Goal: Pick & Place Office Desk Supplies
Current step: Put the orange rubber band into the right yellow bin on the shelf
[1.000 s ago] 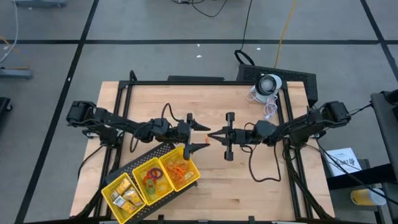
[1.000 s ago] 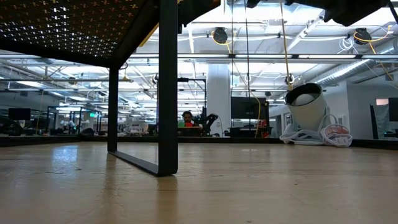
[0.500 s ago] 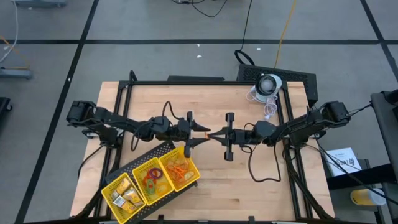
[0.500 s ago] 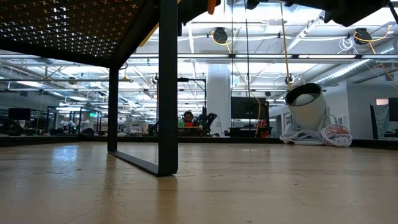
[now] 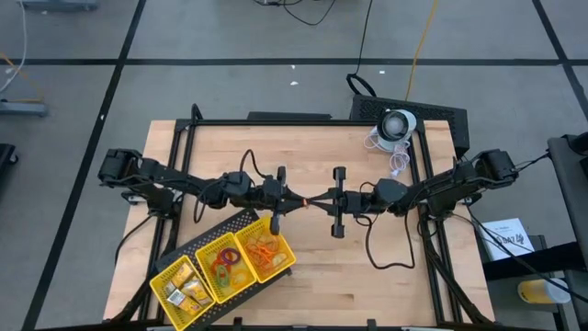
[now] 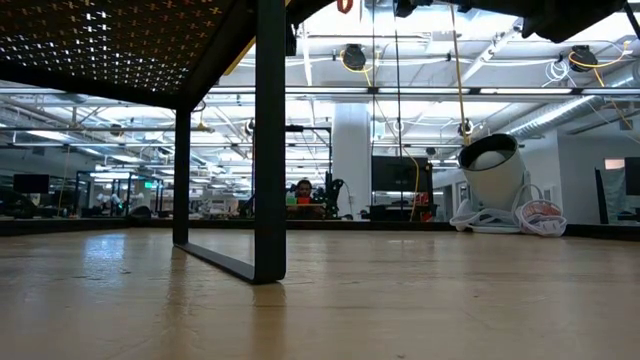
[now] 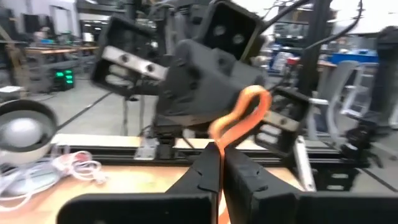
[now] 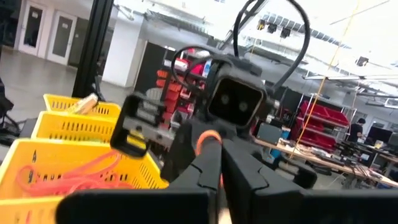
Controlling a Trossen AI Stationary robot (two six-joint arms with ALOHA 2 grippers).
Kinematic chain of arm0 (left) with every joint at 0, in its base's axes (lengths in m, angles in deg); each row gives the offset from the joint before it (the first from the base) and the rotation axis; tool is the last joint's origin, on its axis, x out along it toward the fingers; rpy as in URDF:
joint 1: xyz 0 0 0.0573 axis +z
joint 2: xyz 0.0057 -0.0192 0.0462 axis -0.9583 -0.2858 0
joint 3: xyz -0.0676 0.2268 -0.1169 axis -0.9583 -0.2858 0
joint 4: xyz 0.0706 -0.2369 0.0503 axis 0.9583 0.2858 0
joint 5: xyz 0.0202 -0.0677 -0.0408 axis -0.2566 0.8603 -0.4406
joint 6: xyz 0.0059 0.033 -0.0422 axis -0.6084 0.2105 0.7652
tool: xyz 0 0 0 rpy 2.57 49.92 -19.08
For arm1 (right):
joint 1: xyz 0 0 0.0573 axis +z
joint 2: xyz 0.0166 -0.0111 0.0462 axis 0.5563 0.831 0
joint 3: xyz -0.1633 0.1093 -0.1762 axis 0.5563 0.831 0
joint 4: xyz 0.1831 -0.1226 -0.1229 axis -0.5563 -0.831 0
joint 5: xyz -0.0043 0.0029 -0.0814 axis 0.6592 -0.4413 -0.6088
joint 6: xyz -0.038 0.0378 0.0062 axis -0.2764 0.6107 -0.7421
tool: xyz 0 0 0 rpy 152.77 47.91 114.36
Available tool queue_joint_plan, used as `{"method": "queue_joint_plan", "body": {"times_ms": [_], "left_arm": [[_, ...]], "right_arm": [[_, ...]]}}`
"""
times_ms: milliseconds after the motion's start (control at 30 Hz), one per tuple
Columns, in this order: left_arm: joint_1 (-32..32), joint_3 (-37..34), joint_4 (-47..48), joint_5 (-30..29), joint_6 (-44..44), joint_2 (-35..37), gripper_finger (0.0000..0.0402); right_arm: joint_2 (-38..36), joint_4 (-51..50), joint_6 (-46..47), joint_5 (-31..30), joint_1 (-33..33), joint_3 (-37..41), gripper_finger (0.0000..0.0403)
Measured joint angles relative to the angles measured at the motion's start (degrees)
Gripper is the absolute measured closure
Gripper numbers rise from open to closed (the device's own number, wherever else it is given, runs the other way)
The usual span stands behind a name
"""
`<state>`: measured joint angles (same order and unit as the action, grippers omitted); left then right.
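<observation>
Wooden table [image 5: 322,276] is sitting on a grey floor; high view: both arms are meeting tip to tip over mid-table, left gripper [image 5: 292,199] and right gripper [image 5: 315,199] both pressed together on an orange rubber band [image 5: 302,199] between them. Yellow tray [image 5: 223,268] is lying near-left, holding gold blocks, rings and orange loops. White camera [image 5: 398,124] is sitting far right.

Low view: bare tabletop, black frame post [image 6: 269,140], band possibly showing at top edge [image 6: 345,5].

Left wrist view: fingers [image 7: 245,180] are pinching the looped band [image 7: 239,118].

Right wrist view: fingers [image 8: 202,171] are closed on the band [image 8: 206,140], tray [image 8: 68,155] lying behind.
</observation>
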<state>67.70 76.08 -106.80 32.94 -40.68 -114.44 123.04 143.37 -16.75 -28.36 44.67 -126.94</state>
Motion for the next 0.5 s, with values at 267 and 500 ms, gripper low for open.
{"method": "queue_joint_plan", "body": {"times_ms": [267, 500], "left_arm": [[0.0, 0.0, 1.5, 8.8, 4.6, 4.8, 0.0395], [-1.9, 0.0, 13.2, 16.2, 4.5, 13.5, 0.0393]], "right_arm": [[-6.7, -10.4, 3.1, -4.4, 0.9, 0.0, 0.0303], [-15.6, -25.6, 8.3, -10.1, 1.3, 0.0, 0.0229]]}}
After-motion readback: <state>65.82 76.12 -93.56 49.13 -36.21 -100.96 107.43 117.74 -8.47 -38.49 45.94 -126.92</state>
